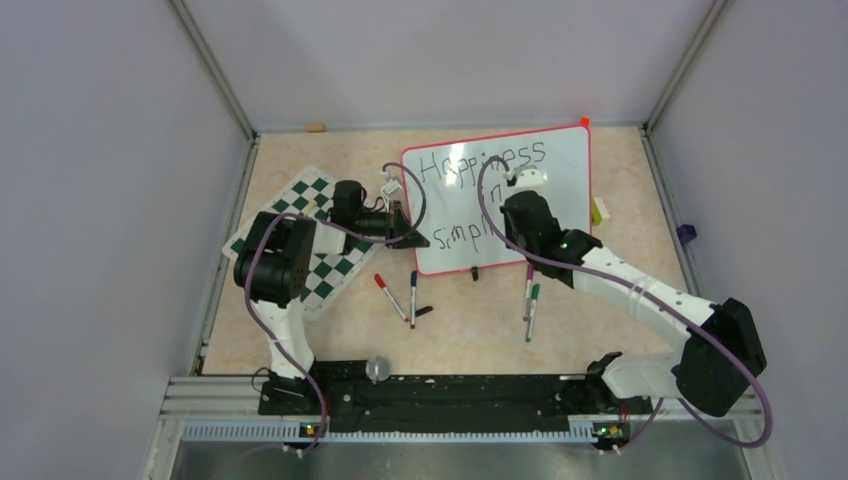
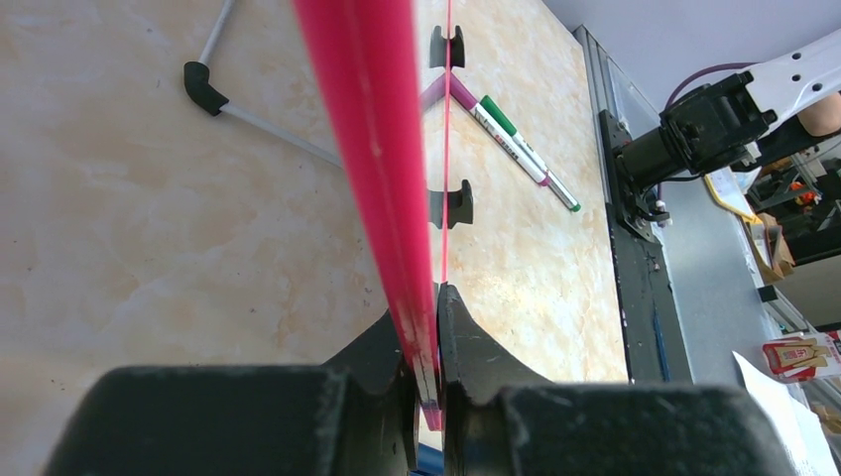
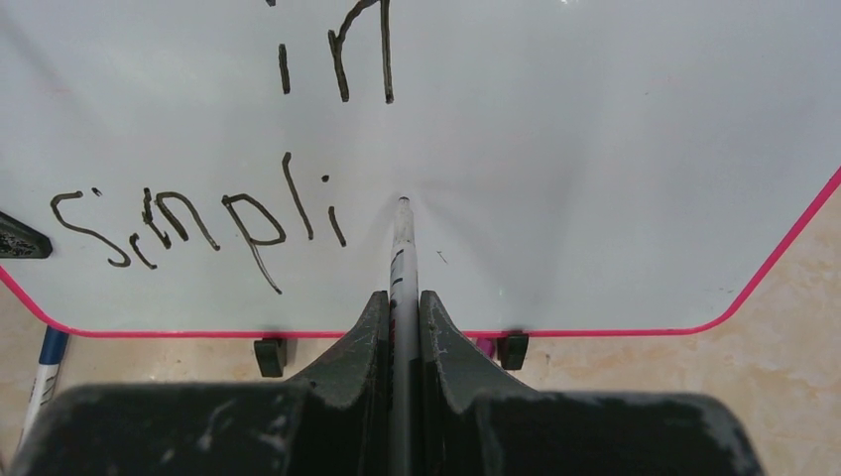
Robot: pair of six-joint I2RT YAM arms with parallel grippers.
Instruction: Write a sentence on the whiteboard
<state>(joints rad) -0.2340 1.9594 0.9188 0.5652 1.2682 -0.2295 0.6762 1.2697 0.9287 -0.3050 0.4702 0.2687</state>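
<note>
Beige marbled tabletop [image 1: 470, 335] enclosed on three sides by plain pale grey walls [image 1: 100, 200], metal corner posts [image 1: 214, 70] noted at the rear, aluminium rail [image 1: 450, 431] fitted along the near edge, lighting even throughout.

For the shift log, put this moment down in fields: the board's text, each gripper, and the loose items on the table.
board: whiteboard, red frame, on the table
text: "Happiness in Simpli", last word unfinished
left gripper: shut on the whiteboard's left edge, frame between its fingers
right gripper: shut on the held marker, tip at the board just right of "Simpli"
loose markers: red marker, blue marker, purple marker, green marker, all near the board's near edge
also: chess mat, partly under the left arm
</note>
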